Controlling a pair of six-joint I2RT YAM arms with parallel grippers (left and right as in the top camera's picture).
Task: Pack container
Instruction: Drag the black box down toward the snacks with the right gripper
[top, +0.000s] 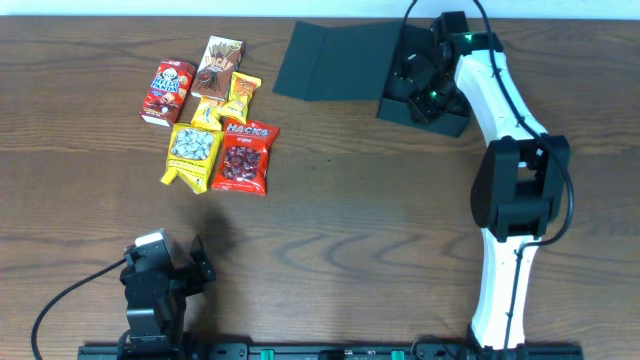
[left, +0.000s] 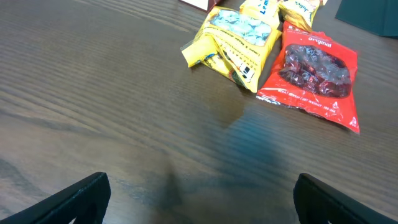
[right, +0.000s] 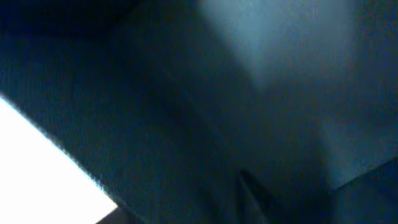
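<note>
Several snack packets (top: 215, 125) lie clustered on the bench (top: 350, 220), upper left, well apart from the box (top: 335, 62). Box sits at the top edge, right of centre, flap lid open and laid flat toward the packets.

Right arm (top: 497, 95) reaches into the box body. Right jaws are hidden there, and the wrist view shows only dark teal card. They are partly open and closing; cannot tell whether anything is inside.

Left arm (top: 158, 280) sits at the near left edge, left jaws spread wide, holding nothing. Yellow packet (left: 236, 37) and red packet (left: 314, 71) lie ahead of them.

Judgement: lid open, packing hardly begun. Every visible packet is left to move, then the lid to shut.
</note>
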